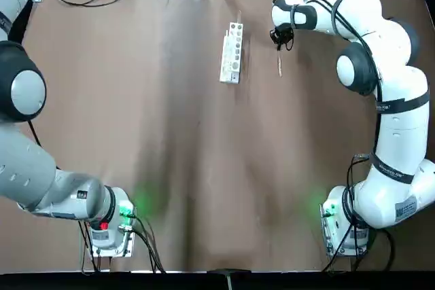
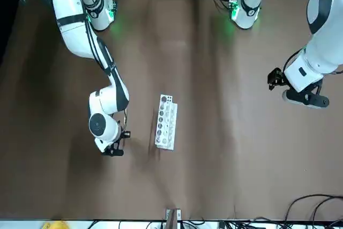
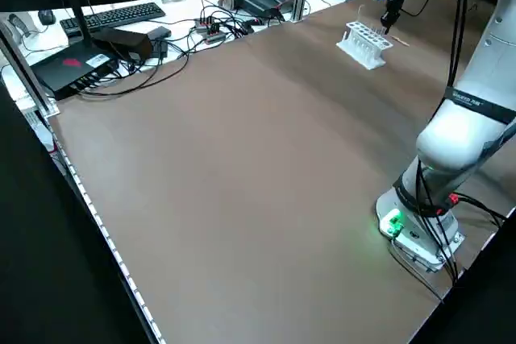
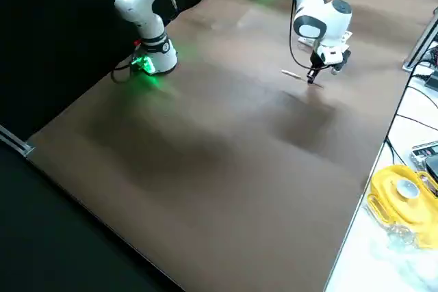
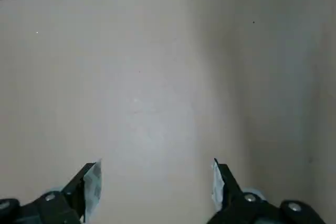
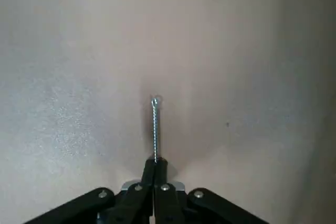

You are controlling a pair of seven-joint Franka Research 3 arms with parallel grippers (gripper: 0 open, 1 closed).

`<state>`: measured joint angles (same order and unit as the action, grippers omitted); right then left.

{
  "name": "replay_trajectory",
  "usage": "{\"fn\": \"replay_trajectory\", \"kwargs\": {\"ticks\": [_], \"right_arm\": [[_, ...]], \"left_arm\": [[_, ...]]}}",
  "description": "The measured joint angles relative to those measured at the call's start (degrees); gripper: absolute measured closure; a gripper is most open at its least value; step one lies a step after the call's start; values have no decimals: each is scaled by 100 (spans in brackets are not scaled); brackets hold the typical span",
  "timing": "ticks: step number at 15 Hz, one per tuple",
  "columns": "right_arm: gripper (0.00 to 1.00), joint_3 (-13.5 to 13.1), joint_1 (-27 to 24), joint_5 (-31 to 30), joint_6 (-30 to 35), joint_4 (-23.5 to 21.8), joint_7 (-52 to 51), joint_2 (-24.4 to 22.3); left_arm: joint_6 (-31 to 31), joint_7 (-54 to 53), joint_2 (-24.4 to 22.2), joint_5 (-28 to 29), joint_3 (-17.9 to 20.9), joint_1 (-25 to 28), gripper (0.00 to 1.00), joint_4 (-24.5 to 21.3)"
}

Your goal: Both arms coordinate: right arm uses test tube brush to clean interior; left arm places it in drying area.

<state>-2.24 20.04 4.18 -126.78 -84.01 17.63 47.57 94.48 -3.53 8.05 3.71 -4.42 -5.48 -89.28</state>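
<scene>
**Inspector:** Brown table [image 1: 204,168], one surface. Two arm bases sit at the near edge, each lit green. Count the arms.

**Assistant:** Two. The left arm [image 1: 27,161] is drawn back over the near left side of the table. Its left gripper [image 5: 155,182] hangs above bare tabletop, fingers spread wide, nothing between them.

**Inspector:** And farther out?

**Assistant:** The right arm [image 1: 394,100], with the black cable, reaches to the far side. The right gripper [image 6: 156,174] is pinched tight on one test tube brush [image 6: 155,127], whose wire handle projects beyond the fingertips, while the rest of the brush lies on the table.

**Inspector:** Racks?

**Assistant:** One white drying area [image 1: 232,52], two rows of holes, lying just beside the brush [image 1: 279,64], toward the table's middle, not touching it.
</scene>
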Motion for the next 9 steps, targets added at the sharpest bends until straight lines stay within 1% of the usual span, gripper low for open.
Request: {"fn": "replay_trajectory", "kwargs": {"ticks": [3,5,6,9], "right_arm": [[98,1,11,-52,6,6,-58,1],[98,5,12,-56,14,41,-387,-1],[98,11,13,-56,100,77,-640,-13],[98,23,13,-52,735,285,-1468,-120]], "left_arm": [[-72,0,0,18,-9,-1,1,0],[-90,0,0,18,-14,-3,1,0],[-93,0,0,18,-15,-3,1,0],[-95,0,0,18,-18,-4,1,0]]}}
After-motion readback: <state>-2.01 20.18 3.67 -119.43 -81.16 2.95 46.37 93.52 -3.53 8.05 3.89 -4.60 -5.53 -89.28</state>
